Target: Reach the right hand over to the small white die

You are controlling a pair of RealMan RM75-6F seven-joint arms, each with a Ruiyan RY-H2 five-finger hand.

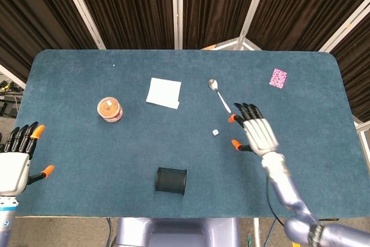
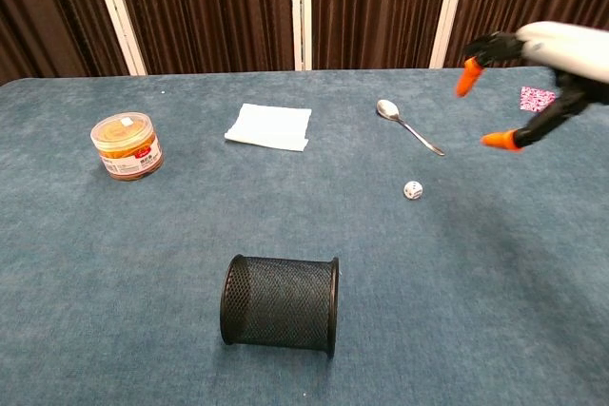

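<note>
The table [image 1: 300, 91], covered in blue felt, carries everything, with the items spread well apart, so each can likely be reached without knocking another. The right hand [image 1: 254, 131] hangs above the cloth with its fingers spread wide and nothing in them; the chest view shows it raised clear of the surface, to the right of the die, a posture that suits closing in from above. The left hand [image 1: 16, 157] sits at the near left edge, also splayed and holding nothing, well apart from every object and out of the way.

The mesh cup [image 1: 171, 180] lies on its side near the front edge, its mouth facing left in the head view. The napkin [image 1: 163, 92] lies flat toward the far middle. The jar [image 1: 109, 109] stands upright on the left with its lid on. The spoon [image 1: 219, 94] lies bowl away from the robot, its handle end just beside the right fingertips in the head view. A pink card [image 1: 278, 77] lies toward the far right corner.

The die [image 1: 214, 133] rests alone on the cloth, between spoon and cup, just left of the right hand. The reach looks nearly complete.
</note>
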